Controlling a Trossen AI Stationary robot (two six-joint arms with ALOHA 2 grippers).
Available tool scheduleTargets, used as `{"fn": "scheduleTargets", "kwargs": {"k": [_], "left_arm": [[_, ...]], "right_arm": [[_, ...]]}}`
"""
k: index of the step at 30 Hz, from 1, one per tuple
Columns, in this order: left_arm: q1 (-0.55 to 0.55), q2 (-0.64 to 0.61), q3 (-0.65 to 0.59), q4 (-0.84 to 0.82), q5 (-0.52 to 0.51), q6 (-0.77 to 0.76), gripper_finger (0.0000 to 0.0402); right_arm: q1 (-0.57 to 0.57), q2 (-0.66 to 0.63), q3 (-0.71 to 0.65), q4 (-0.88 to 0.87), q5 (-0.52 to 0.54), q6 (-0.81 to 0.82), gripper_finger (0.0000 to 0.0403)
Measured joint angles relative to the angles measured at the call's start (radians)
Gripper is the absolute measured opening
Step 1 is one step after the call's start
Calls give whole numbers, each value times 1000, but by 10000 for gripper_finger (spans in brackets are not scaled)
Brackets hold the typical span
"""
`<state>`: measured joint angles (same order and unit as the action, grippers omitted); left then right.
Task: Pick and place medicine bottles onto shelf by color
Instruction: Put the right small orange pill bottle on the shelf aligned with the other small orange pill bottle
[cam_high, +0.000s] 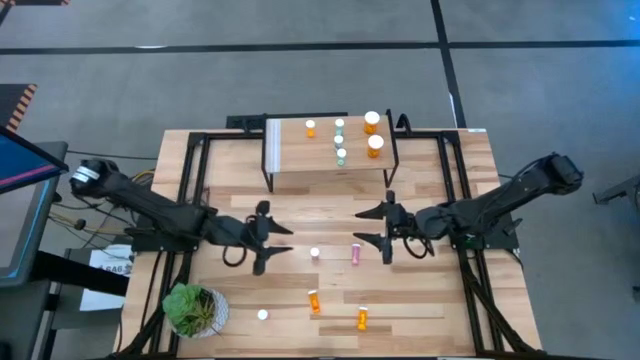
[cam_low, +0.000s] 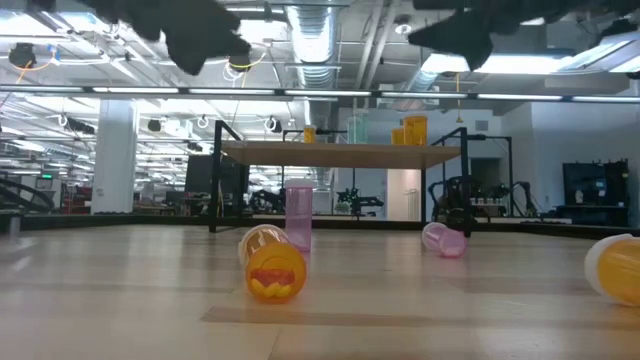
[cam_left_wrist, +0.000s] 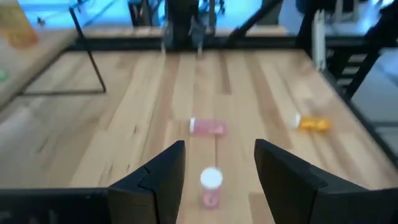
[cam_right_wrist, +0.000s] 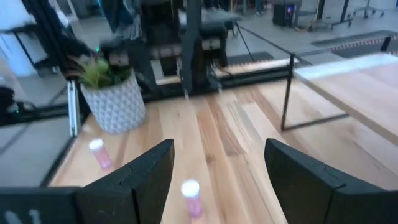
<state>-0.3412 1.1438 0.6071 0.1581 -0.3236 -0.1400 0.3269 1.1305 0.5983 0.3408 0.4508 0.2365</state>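
on the small raised shelf with the light wood plank top and thin black legs, six medicine bottles stand upright: one small orange bottle with a white cap, two wider orange bottles close together at the other end, and three pale green bottles in a line between them. down on the big wooden tabletop there are five more — an upright pink bottle with a white cap, a pink bottle lying on its side, two orange bottles lying down nearer the front edge, and one white-capped upright bottle beside the green potted plant in its white patterned pot. the left gripper hangs above the table, fingers parted, nothing held, the upright pink bottle just ahead of its gap. the right gripper — jaws wide, holding nothing — hovers above the table near the lying pink bottle.
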Motion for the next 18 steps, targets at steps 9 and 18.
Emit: {"fn": "scheduleTargets", "kwargs": {"k": [9, 18], "left_arm": [[13, 217, 72, 31, 195, 24, 180], [14, 351, 225, -23, 218, 76, 180]], "right_arm": [[-30, 38, -3, 0, -2, 2, 275], [48, 21, -3, -60, -24, 139, 275]]}}
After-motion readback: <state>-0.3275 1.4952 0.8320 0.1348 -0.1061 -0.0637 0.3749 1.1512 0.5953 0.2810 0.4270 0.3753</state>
